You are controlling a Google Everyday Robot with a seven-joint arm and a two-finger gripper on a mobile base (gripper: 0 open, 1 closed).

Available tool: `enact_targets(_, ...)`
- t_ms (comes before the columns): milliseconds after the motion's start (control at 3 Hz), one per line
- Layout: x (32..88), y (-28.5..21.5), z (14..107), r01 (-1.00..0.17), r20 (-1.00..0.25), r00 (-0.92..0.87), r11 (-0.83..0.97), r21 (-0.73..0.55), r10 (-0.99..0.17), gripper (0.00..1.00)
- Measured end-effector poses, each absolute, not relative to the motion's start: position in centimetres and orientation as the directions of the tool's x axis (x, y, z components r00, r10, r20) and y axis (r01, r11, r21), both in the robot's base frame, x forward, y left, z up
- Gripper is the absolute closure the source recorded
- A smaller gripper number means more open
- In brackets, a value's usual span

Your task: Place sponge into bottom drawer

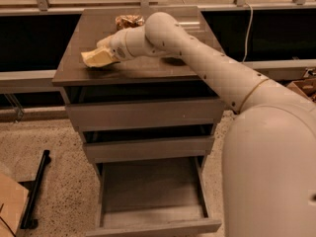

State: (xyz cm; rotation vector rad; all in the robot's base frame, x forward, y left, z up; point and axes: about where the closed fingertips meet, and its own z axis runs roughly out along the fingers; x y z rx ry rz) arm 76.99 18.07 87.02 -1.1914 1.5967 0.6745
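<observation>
The sponge [97, 58] is hidden from view by my gripper's pale yellow fingers, at the front left of the cabinet top [148, 70]. My gripper [109, 53] reaches in from the right and is shut just above the top's surface. The bottom drawer [150, 186] is pulled out below, with its grey floor showing and nothing in it. Its flat front [153, 227] is nearest the camera.
A crumpled brownish wrapper [129, 21] lies at the back of the cabinet top, behind my arm. The two upper drawers [145, 113] are shut. A black stand [34, 191] and a cardboard box [10, 209] are on the floor at left, and another box [303, 87] is at right.
</observation>
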Motion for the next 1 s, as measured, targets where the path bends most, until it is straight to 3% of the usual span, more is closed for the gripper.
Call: enact_targets(1000,59.4,10.9,84.4,-0.942,-0.902,-0.15,0.334,0.007,-0.405,1.0)
